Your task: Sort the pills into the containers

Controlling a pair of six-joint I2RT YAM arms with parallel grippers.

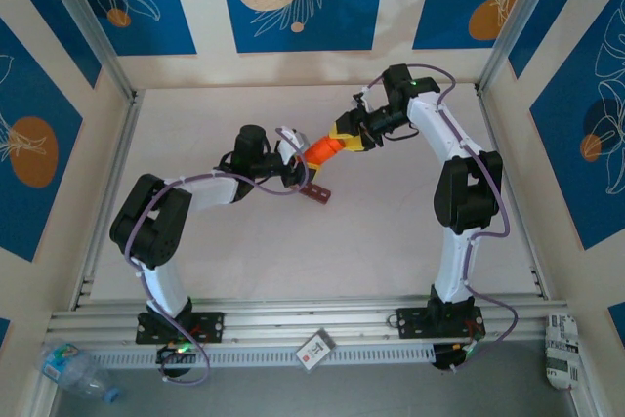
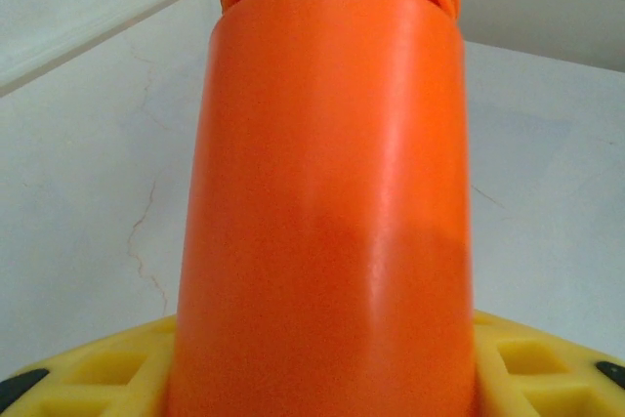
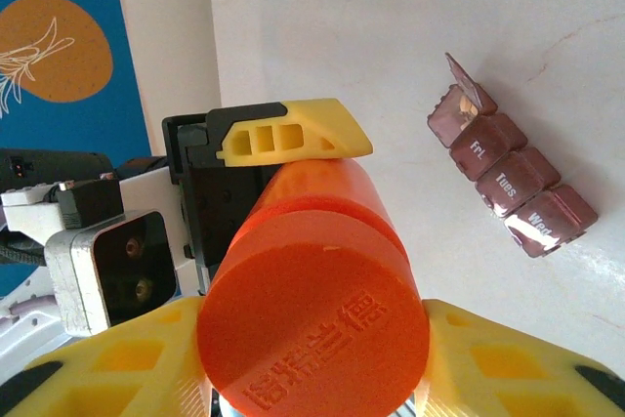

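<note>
Item: orange bottle (image 1: 324, 150). Left gripper (image 1: 296, 165) clamps its body; right gripper (image 1: 354, 134) is about half open round the cap (image 3: 312, 324). Containers (image 1: 314, 192) lie at bottle's 6 o'clock, one lid raised. Twist your cap squarely and keep the body steady.

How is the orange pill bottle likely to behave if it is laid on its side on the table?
The orange pill bottle is a smooth cylinder, so it would probably roll on the flat table. Its glossy wall looks slippery; a light grip might slip. It seems rigid plastic, unlikely to deform.
</note>
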